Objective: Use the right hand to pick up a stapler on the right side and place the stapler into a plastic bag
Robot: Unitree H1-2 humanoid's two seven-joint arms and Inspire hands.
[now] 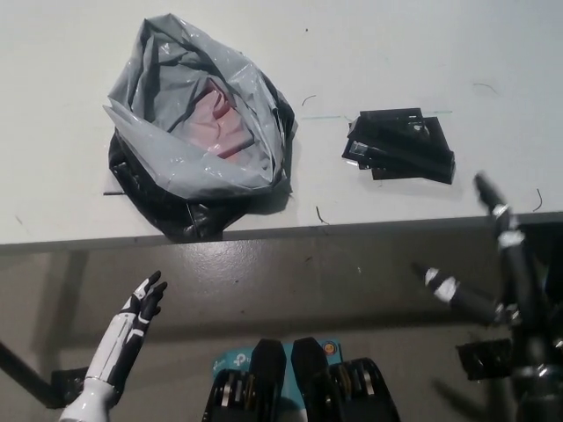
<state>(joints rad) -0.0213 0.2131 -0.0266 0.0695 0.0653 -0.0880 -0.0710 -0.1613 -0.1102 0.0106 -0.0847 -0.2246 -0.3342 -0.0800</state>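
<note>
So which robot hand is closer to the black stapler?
The black right hand: it is just below the stapler, on the right. The white left hand is far off at the lower left, below the plastic bag.

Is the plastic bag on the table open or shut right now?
Open. The plastic bag gapes toward the camera, its rim spread wide, with something pinkish showing inside. The stapler lies outside it.

The white left hand (132,334) rests at seven o'clock, empty, its dark-tipped fingers stretched toward one o'clock, while the black right hand (503,281) hangs at four o'clock, empty, fingers splayed toward ten and eleven o'clock.
</note>
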